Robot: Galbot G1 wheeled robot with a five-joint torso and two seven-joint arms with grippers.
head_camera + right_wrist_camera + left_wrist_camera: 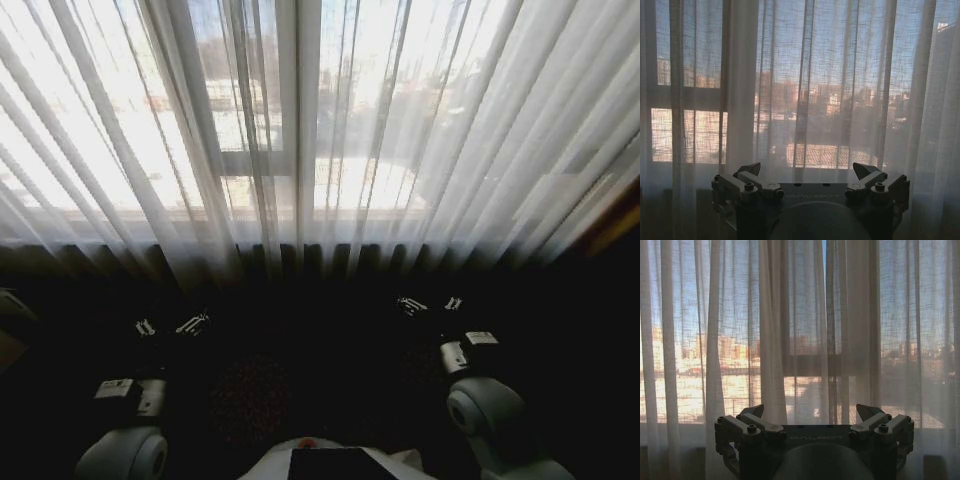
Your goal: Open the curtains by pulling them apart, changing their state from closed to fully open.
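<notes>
Right, the curtains (320,130) fill the whole upper span of the head view, sheer white pleats drawn across the bright window (300,165), the two panels meeting at about twelve o'clock, dead ahead of the robot. Fully closed, nothing pulled yet.

Judging the job from here: each arm wants a panel's inner edge near that central seam, a firm pinch on several pleats rather than one thin fold, then a steady sweep outward, left toward nine o'clock, right toward three, so the fabric slides along instead of slipping free.

Now the arms. Both are low and forward, wrists aimed at the cloth. The left end effector (172,326) sits at roughly seven o'clock in the head view, well short of the fabric, fingers spread wide with nothing between them; its wrist camera looks straight at the curtain. The right end effector (430,304) mirrors it at about five o'clock, likewise splayed open, empty, clear of the curtains.
</notes>
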